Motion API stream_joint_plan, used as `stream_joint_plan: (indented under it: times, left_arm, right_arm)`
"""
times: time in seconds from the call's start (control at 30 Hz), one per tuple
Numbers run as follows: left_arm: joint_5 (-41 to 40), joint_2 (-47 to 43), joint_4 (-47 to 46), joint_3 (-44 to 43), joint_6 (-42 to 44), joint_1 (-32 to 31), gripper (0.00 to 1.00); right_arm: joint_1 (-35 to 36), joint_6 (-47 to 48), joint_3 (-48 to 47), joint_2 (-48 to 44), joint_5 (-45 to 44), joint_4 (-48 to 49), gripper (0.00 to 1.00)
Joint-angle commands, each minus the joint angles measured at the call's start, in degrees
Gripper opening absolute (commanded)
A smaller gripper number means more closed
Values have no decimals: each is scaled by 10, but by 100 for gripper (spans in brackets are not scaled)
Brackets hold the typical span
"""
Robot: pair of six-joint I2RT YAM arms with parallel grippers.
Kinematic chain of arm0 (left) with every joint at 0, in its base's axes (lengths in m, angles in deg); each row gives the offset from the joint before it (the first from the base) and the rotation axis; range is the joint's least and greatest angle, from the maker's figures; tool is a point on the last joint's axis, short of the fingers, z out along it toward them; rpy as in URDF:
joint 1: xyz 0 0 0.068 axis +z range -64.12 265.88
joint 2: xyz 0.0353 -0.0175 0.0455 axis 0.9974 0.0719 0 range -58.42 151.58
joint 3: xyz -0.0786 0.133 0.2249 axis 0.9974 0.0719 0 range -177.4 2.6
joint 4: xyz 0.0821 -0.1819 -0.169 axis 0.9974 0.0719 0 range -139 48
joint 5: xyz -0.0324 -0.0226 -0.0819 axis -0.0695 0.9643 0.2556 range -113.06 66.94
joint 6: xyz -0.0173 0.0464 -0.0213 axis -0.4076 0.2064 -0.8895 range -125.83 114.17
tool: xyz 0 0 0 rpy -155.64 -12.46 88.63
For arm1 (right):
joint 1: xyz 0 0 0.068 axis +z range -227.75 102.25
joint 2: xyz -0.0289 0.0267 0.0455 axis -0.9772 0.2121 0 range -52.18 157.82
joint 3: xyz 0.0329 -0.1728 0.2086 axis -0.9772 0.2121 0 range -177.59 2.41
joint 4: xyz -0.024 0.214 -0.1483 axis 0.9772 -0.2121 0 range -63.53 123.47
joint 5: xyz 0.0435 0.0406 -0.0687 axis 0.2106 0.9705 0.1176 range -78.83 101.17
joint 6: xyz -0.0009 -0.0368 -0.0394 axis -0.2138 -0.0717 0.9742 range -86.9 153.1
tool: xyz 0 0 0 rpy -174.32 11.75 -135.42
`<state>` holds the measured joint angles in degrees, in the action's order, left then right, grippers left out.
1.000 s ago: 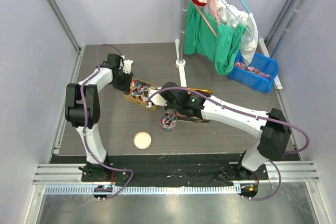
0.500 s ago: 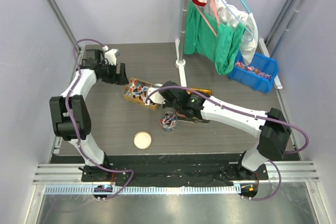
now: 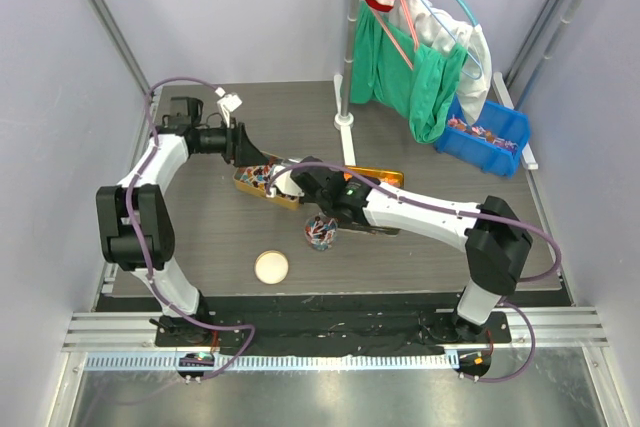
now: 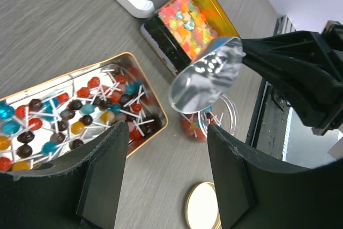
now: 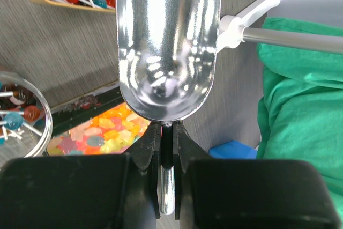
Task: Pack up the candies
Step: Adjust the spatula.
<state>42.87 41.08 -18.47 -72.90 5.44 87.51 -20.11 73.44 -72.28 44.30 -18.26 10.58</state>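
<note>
R gripper (image 5: 167,132): fingers pinched shut on the handle of a metal scoop (image 5: 166,41), scoop mouth pointing away from the wrist
scoop: bowl shiny, nothing inside; in top view it hangs over the 3 o'clock end of the tin (image 4: 155,97), at 11 o'clock of the jar (image 3: 320,232)
L gripper (image 4: 166,132): jaws spread wide, nothing held; sits at the tin's 10 o'clock in top view, aimed at the tin
candies (image 4: 80,105): small round lollies on white sticks, red/blue/brown/yellow; most heaped in the open gold-rimmed tin, a few more in the jar
jar: clear, upright, uncapped, at 5 o'clock of the tin, near but apart
lid (image 3: 271,267): round, flat on the table, at 8 o'clock of the jar
2nd tin (image 3: 385,177): holds orange/yellow/green jelly pcs, at 3 o'clock of the candy tin, partly under the R arm
blue bin (image 3: 490,132): at far 2 o'clock, well apart, small wrapped sweets inside
table (image 3: 200,227): dark grey, wood-grain
</note>
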Motion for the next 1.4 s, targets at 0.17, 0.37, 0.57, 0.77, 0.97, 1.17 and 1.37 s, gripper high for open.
stream_joint_plan:
  times: [0.17, 0.37, 0.57, 0.77, 0.97, 1.17, 1.37]
  left_arm:
    - [-26, 22, 25, -10, 37, -51, 63]
    - [-98, 39, 25, -13, 43, -83, 60]
    - [-143, 56, 18, -19, 34, -92, 60]
    - [-152, 61, 18, -20, 33, -92, 59]
    - [-158, 64, 18, -20, 32, -93, 59]
    - [-163, 68, 28, -27, 36, -93, 59]
    - [-214, 36, -13, -11, 17, -87, 60]
  right_arm:
    - [13, -14, -65, 27, -22, 42, 1]
    - [20, -14, -80, 29, -27, 31, 1]
    - [26, -19, -84, 19, -23, 12, 1]
    - [29, -47, -109, 2, 2, -23, 1]
    - [29, -48, -117, -4, 0, -36, 1]
    - [29, -52, -119, -10, 2, -42, 1]
    - [30, -22, -94, -3, -26, -40, 1]
